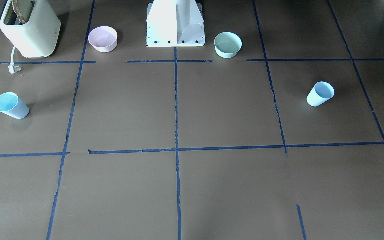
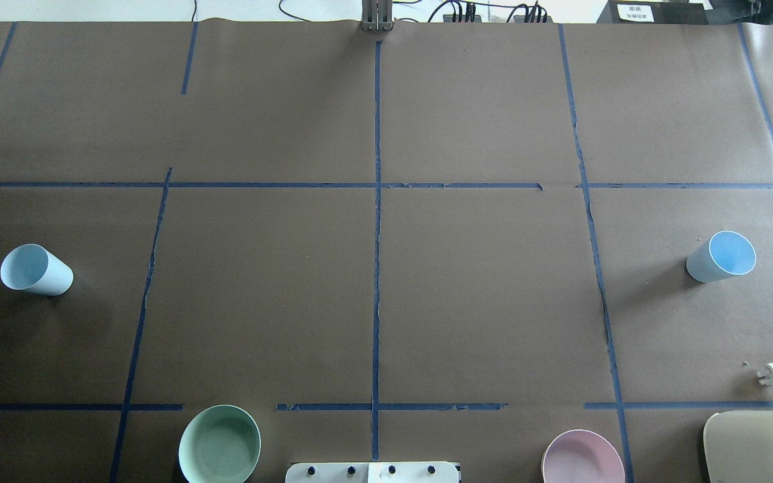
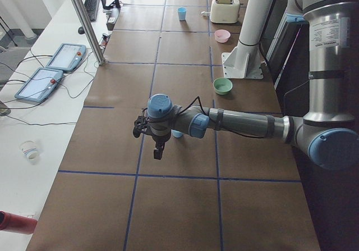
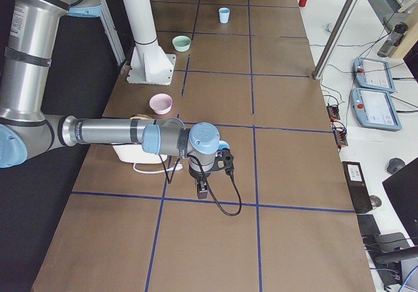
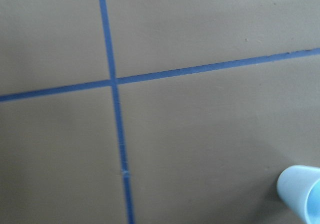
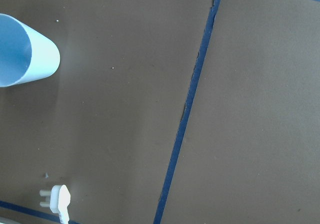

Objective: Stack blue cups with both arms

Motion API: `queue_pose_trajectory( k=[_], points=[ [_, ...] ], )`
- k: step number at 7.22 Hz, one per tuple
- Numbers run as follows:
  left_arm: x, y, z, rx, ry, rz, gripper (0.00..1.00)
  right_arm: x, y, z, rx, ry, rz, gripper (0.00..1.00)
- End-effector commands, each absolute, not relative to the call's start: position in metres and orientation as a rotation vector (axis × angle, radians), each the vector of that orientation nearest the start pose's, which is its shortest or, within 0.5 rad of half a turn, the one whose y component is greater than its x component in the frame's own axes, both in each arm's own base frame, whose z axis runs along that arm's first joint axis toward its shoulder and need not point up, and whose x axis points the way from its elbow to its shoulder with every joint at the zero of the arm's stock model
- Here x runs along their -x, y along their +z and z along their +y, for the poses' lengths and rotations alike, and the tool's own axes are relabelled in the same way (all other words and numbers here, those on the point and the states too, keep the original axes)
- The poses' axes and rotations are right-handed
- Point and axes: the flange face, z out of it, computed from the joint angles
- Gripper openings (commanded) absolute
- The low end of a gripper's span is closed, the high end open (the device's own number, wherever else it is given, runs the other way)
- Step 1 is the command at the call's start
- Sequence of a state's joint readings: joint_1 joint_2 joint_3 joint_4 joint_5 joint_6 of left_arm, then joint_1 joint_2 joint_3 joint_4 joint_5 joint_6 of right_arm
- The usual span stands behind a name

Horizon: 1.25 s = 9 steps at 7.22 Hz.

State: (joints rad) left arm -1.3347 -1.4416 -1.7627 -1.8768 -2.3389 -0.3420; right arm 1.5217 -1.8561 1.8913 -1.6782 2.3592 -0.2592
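Observation:
Two pale-blue cups stand upright and far apart on the brown table. One cup (image 2: 36, 270) is on my left side; it also shows in the front view (image 1: 320, 94) and at the bottom right of the left wrist view (image 5: 302, 191). The other cup (image 2: 722, 257) is on my right side, seen too in the front view (image 1: 11, 105) and the right wrist view (image 6: 25, 51). My left gripper (image 3: 159, 150) hovers beside the left cup, and my right gripper (image 4: 203, 189) beside the right cup. Both show only in side views, and both are open.
A mint-green bowl (image 1: 227, 44) and a pink bowl (image 1: 102, 39) flank the white pedestal (image 1: 175, 23). A cream toaster (image 1: 30, 28) with a loose plug (image 1: 13, 68) stands near the right cup. Blue tape lines cross the table.

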Motion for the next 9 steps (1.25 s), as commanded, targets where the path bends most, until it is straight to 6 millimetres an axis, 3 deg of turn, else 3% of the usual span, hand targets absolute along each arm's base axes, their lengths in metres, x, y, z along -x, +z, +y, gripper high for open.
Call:
queue_pose_trajectory(
  k=[1, 4, 6, 7, 9],
  points=[
    [-0.114, 0.581, -0.440, -0.098, -0.067, 0.880, 1.00, -0.045, 0.635, -0.369, -0.013, -0.263, -0.792, 1.00],
    [-0.177, 0.575, -0.418, -0.075, -0.090, 0.884, 1.00, -0.045, 0.635, -0.369, -0.012, -0.263, -0.792, 1.00],
    [-0.193, 0.582, -0.412, -0.073, -0.074, 0.857, 1.00, -0.045, 0.636, -0.369, -0.010, -0.262, -0.792, 1.00],
    [-0.197, 0.586, -0.410, -0.061, -0.071, 0.853, 0.89, -0.045, 0.636, -0.369, -0.010, -0.262, -0.792, 1.00],
    [-0.214, 0.582, -0.406, -0.026, -0.092, 0.862, 0.36, -0.045, 0.636, -0.369, -0.010, -0.262, -0.792, 1.00]
  ],
)
